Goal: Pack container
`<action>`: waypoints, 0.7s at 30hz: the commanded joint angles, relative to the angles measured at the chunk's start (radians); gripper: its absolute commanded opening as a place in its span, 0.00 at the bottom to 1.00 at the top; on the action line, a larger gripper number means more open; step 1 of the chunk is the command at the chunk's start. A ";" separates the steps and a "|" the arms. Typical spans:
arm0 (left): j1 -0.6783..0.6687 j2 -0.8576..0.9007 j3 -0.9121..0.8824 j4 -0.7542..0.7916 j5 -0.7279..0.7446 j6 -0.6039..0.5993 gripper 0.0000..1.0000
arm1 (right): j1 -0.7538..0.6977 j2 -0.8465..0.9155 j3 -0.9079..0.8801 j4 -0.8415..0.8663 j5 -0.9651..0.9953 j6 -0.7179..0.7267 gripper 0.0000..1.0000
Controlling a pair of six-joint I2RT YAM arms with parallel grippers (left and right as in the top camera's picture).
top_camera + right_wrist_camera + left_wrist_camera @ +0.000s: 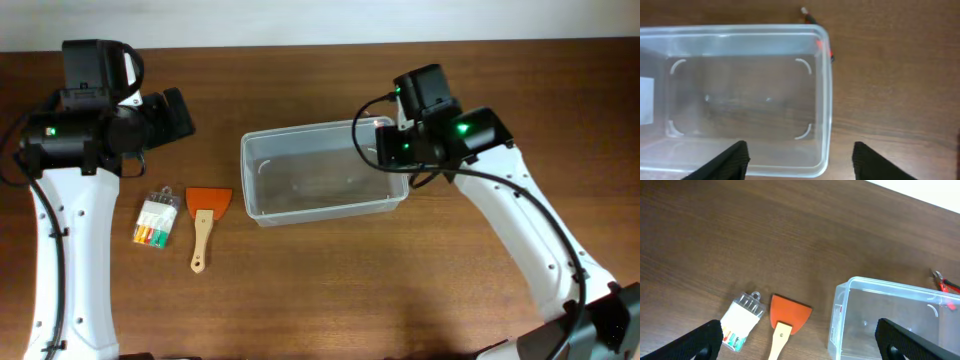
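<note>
Overhead, clear container (322, 180) upright on wooden table (350, 285), floor bare.

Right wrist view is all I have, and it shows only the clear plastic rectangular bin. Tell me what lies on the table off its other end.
Observer: An orange scraper with a wooden handle lies on the wood table, left of the clear plastic rectangular bin and apart from it.
Operator: List anything beside it.
Observer: A small clear pack with coloured pieces inside lies just left of the scraper. They do not touch.
Operator: Report the left gripper.
Observer: The left gripper is open and empty, hanging over the table beyond those two items.
</note>
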State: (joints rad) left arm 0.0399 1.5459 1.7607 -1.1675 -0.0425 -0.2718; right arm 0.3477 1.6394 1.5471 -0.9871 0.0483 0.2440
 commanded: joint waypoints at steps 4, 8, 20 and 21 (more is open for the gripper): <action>0.003 0.000 0.005 -0.002 -0.010 0.008 0.99 | -0.098 0.001 0.019 -0.003 0.016 0.004 0.68; 0.003 0.000 0.005 -0.002 -0.010 0.008 0.99 | -0.206 0.001 0.019 -0.038 0.016 0.003 0.68; 0.003 0.000 0.005 -0.002 -0.010 0.008 0.99 | -0.526 0.002 -0.002 -0.151 0.017 -0.122 0.70; 0.003 0.000 0.005 -0.002 -0.010 0.008 0.99 | -0.546 0.002 -0.009 -0.163 0.038 -0.153 0.70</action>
State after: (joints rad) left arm 0.0399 1.5459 1.7607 -1.1675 -0.0425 -0.2718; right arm -0.1474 1.6394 1.5467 -1.1271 0.0528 0.1940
